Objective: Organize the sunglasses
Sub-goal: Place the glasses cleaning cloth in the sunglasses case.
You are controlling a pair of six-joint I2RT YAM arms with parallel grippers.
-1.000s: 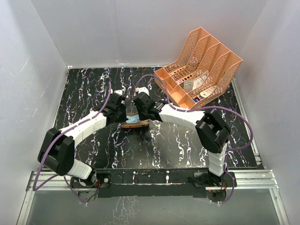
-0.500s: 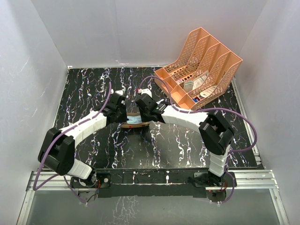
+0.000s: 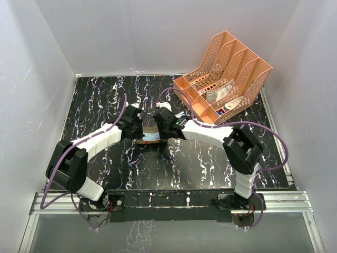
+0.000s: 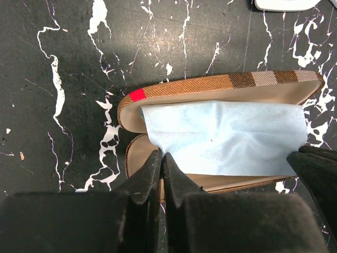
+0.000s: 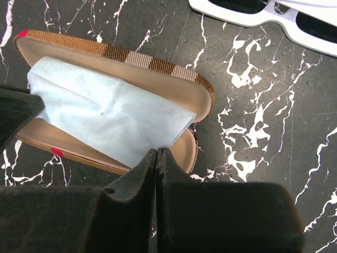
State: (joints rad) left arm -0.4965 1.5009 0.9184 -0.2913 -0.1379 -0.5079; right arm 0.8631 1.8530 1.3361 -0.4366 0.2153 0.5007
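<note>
An open brown plaid case (image 4: 237, 81) (image 5: 147, 63) lies on the black marbled table (image 3: 105, 100), with a light blue cloth (image 4: 226, 137) (image 5: 105, 113) spread across its inside. My left gripper (image 4: 162, 156) (image 3: 138, 132) is shut on the cloth's corner at the case's left end. At the opposite end my right gripper (image 5: 157, 151) (image 3: 158, 130) is shut on another corner. The sunglasses (image 5: 258, 13) (image 4: 284, 4), white-framed, lie on the table just beyond the case, cut off by the frame edge in both wrist views.
An orange slotted desk organizer (image 3: 226, 74) with small items in its trays stands at the back right. White walls enclose the table on three sides. Purple cables loop over both arms.
Both grippers have dipped slightly, still pinching the cloth over the case; the right forearm has swung a little to the left.
</note>
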